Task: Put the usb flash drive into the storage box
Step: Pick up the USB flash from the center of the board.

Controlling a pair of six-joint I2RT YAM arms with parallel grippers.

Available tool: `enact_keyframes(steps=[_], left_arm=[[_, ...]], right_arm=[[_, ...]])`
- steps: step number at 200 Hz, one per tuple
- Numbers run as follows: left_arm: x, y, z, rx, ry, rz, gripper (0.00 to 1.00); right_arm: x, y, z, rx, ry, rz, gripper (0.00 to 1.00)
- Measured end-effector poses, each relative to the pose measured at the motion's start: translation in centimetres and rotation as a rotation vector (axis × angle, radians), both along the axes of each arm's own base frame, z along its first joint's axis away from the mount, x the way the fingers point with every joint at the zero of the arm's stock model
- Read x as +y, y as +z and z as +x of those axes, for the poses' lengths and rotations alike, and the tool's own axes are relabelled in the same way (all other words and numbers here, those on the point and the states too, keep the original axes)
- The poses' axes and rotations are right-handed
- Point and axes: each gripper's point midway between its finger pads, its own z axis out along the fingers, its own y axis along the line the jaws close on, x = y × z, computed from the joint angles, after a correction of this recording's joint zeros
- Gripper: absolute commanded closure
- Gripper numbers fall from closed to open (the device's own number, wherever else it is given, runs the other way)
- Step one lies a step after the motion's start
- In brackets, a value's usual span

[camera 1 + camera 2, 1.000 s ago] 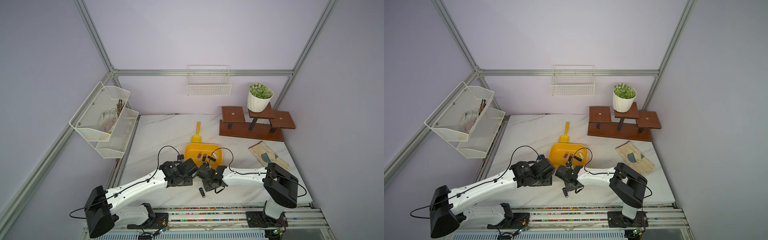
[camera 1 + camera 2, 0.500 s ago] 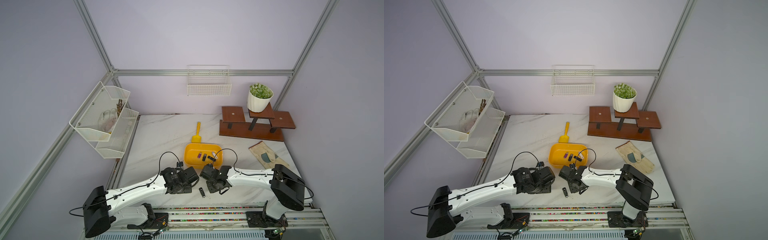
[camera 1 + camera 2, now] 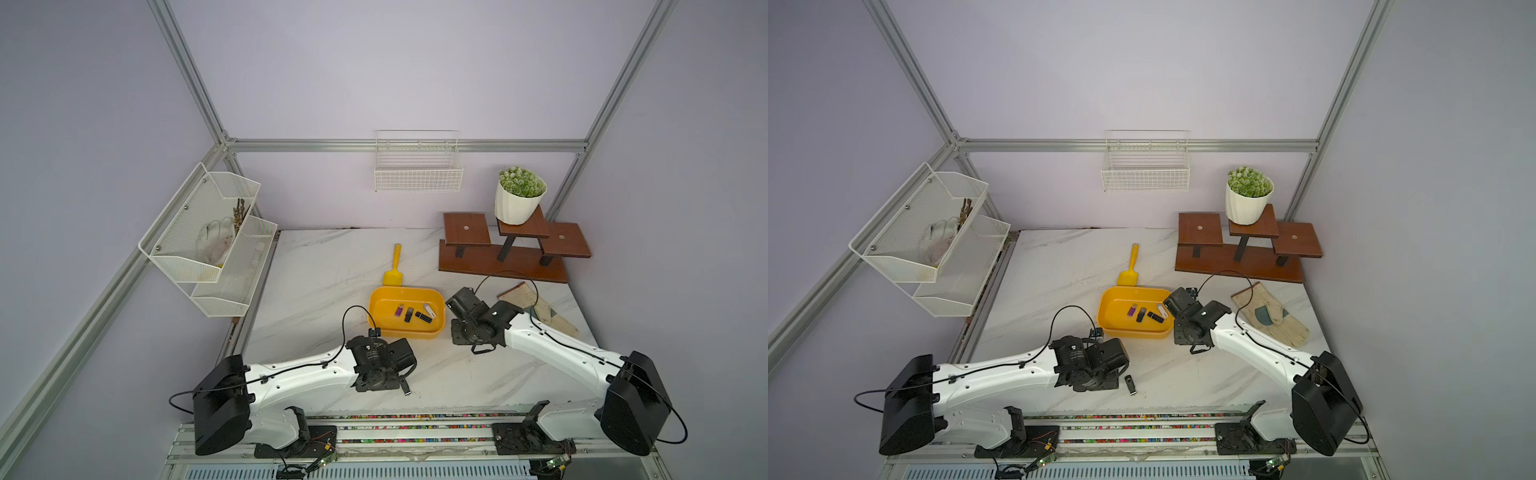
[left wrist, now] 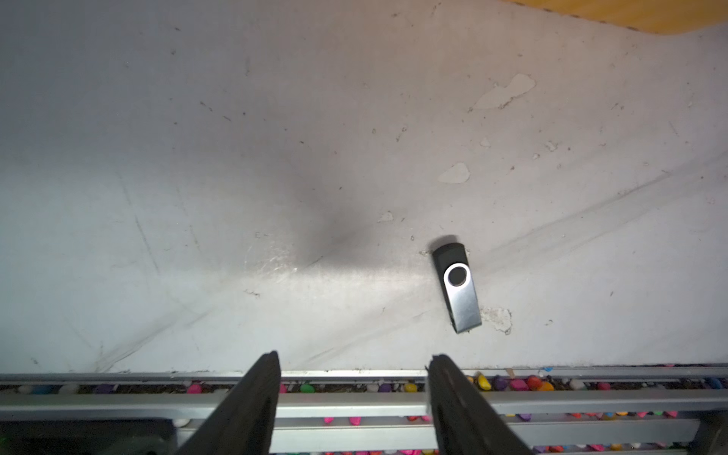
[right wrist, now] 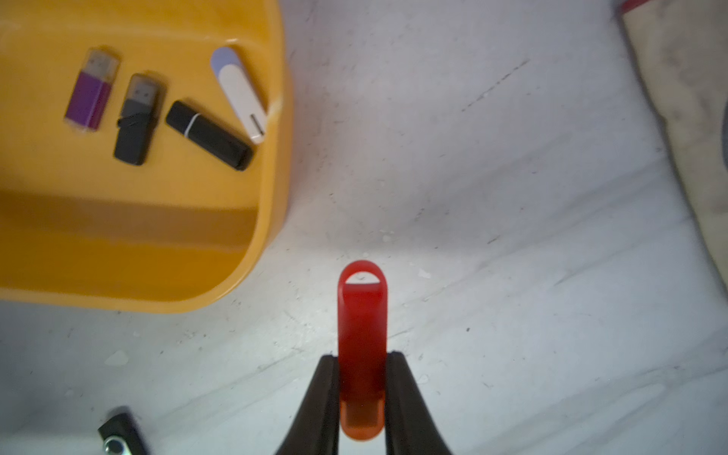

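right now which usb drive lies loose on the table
The black drive with the silver swivel clip. Four others lie in the storage box; the red one is in the right jaws.

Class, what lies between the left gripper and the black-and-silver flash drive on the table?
Nothing but bare tabletop separates the left gripper from the flash drive, as the left wrist view shows.
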Motion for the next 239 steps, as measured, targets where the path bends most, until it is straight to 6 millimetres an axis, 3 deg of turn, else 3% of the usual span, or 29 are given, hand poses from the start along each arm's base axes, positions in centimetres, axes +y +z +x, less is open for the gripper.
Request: enact_keyframes(steps=[43, 90, 174, 239], left_arm=[[-3.7, -1.8, 0.7, 0.038, 0.003, -0.042, 0.34], [-5.8, -2.1, 0.7, 0.061, 0.031, -0.132, 0.34], [-6.3, -4.5, 0.0, 0.122, 0.067, -0.139, 0.39], [-6.4, -5.2, -0.1, 0.136, 0.065, -0.126, 0.45]], right_arm=[[-1.4, 0.2, 0.8, -0.006, 0.013, -0.013, 1.00], [-1.5, 0.2, 1.2, -0.011, 0.037, -0.006, 1.00], [-1.6, -0.6, 0.8, 0.006, 0.059, -0.003, 1.00], [-1.9, -1.2, 0.3, 0.020, 0.062, -0.002, 1.00]])
